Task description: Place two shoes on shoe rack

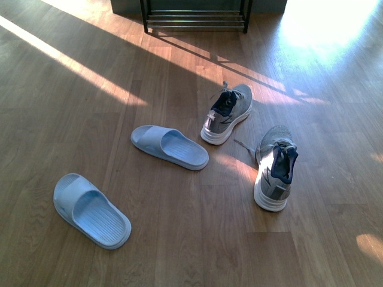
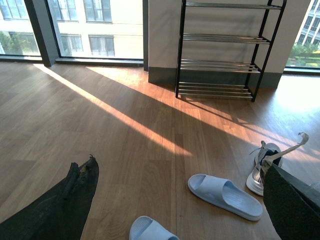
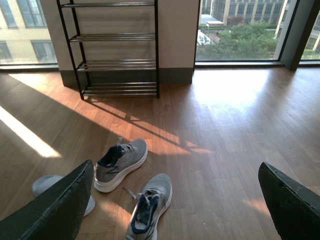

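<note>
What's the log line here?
grey knit sneakers: floor; pale-blue rubber slides: floor; black-framed shoe rack: shoeless; left gripper: open; right gripper: open

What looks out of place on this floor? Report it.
Nothing looks damaged. All four shoes lie scattered on the floor, pairs split and pointing different ways: far sneaker, near sneaker, both with loose laces, middle slide, near slide. None is on the shoe rack.
</note>
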Controlling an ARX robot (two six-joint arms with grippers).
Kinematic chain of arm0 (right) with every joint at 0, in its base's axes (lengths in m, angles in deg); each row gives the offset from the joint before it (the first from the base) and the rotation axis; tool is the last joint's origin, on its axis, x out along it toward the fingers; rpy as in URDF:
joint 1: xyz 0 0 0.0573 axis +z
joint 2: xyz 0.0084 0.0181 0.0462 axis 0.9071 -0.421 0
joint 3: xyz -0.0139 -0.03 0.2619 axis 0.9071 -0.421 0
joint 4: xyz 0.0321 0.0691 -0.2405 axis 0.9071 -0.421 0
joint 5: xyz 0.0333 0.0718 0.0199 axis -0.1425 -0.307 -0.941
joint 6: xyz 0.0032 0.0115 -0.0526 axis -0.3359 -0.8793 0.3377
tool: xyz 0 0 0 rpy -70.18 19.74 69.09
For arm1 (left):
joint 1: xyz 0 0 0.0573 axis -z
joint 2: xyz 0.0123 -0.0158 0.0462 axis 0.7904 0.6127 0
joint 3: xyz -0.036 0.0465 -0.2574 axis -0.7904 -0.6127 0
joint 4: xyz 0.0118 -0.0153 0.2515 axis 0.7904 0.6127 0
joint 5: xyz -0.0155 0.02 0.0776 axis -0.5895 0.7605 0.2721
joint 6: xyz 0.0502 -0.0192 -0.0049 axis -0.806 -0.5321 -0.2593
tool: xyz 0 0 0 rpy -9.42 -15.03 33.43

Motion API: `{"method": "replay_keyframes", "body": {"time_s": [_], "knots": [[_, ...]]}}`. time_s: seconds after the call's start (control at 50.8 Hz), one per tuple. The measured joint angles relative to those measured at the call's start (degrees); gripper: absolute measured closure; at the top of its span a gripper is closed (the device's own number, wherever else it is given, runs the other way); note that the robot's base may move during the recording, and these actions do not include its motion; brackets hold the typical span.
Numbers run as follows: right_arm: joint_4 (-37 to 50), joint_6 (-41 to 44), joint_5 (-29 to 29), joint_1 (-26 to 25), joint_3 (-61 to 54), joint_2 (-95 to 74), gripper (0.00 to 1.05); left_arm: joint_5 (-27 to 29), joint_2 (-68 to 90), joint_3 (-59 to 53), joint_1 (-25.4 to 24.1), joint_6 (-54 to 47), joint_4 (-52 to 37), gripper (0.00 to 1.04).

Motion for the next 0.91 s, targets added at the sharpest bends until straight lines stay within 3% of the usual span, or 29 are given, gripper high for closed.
{"method": "replay_keyframes", "body": {"time_s": [0.906], "knots": [[0.0, 0.0, 0.0, 0.0, 0.0, 0.0, 0.09, 0.0, 0.0, 0.0, 0.0, 0.02, 0.0, 0.09]]}}
